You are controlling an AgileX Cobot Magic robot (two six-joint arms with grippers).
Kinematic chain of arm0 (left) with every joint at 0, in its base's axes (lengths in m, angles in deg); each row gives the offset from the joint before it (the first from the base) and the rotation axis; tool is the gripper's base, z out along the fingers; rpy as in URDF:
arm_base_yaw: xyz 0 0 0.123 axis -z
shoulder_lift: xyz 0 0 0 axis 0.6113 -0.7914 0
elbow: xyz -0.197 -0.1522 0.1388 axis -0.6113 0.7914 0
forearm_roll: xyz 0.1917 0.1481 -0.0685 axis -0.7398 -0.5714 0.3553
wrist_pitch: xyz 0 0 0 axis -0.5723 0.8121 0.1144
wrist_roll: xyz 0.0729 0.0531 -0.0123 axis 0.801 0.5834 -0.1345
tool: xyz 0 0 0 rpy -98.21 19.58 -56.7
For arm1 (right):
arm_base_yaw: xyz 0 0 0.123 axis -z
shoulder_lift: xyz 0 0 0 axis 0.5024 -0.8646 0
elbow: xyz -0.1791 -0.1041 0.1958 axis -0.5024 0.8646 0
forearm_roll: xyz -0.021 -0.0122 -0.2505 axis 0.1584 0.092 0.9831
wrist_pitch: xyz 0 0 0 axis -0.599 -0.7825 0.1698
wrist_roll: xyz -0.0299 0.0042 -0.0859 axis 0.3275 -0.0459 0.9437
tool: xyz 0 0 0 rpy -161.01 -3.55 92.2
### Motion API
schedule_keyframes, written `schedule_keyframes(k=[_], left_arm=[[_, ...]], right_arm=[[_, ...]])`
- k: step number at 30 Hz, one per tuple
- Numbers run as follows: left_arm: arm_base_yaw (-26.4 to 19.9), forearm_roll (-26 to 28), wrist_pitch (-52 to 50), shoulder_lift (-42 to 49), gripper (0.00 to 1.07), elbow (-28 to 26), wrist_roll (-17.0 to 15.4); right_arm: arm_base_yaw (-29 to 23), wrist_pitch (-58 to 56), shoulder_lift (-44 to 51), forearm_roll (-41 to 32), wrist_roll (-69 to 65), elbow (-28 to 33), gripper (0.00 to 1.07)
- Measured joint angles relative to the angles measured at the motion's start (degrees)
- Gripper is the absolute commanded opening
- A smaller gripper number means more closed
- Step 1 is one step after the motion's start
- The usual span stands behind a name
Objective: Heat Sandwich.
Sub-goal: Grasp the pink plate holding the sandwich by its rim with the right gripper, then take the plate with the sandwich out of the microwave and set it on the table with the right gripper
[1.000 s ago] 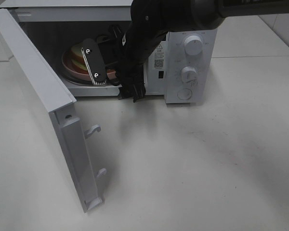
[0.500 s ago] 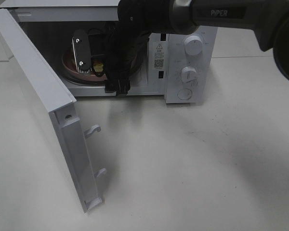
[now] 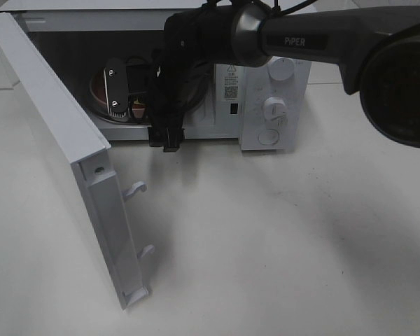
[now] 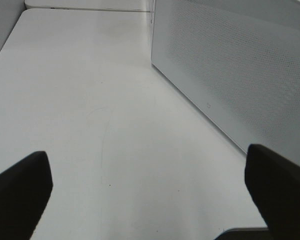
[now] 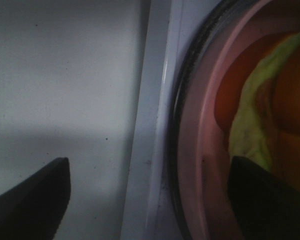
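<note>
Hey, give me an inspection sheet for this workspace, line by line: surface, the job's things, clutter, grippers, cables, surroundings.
Surface: white table, faint scuffs.
Job's things: sandwich on a pink plate, on the glass turntable inside the microwave; its door swung wide open.
Clutter: nothing seen.
Grippers: right gripper open at the cavity mouth, one finger over the plate, the other outside the sill; left gripper open over the table beside the microwave's vented side.
Cables: thin dark cable on the right arm near its wrist.
Surroundings: more white tabletops adjoining behind.
</note>
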Motion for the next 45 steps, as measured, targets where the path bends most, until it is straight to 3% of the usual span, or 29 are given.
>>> schedule_keyframes(k=[14,30,31,34,35,37,38,39,41,45], left_arm=[[0.0,-0.2,0.0,0.0,0.98,0.0,0.0],[0.0,-0.3,0.0,0.0,0.98,0.0,0.0],[0.0,-0.3,0.0,0.0,0.98,0.0,0.0],[0.0,-0.3,0.0,0.0,0.98,0.0,0.0],[0.0,-0.3,0.0,0.0,0.98,0.0,0.0],[0.0,-0.3,0.0,0.0,0.98,0.0,0.0],[0.0,-0.3,0.0,0.0,0.98,0.0,0.0],[0.0,-0.3,0.0,0.0,0.98,0.0,0.0],[0.0,-0.3,0.0,0.0,0.98,0.0,0.0],[0.0,-0.3,0.0,0.0,0.98,0.0,0.0]], right_arm=[[1.7,-1.2,-0.9,-4.4,1.1,0.8,0.77],[3.2,-0.4,-0.7,-4.5,3.6,3.4,0.75],[3.2,-0.4,-0.7,-4.5,3.6,3.4,0.72],[3.2,-0.3,-0.3,-4.5,3.7,3.4,0.52],[3.2,-0.3,-0.3,-4.5,3.7,3.4,0.52],[3.3,-1.1,0.3,-4.4,3.3,3.4,0.26],[3.3,-1.4,0.6,-4.4,3.0,3.4,0.18],[3.3,-1.4,0.6,-4.4,3.0,3.4,0.18],[3.3,-1.4,1.1,-4.4,2.9,3.4,0.0],[3.1,-2.1,1.5,-3.0,3.0,3.5,0.0]])
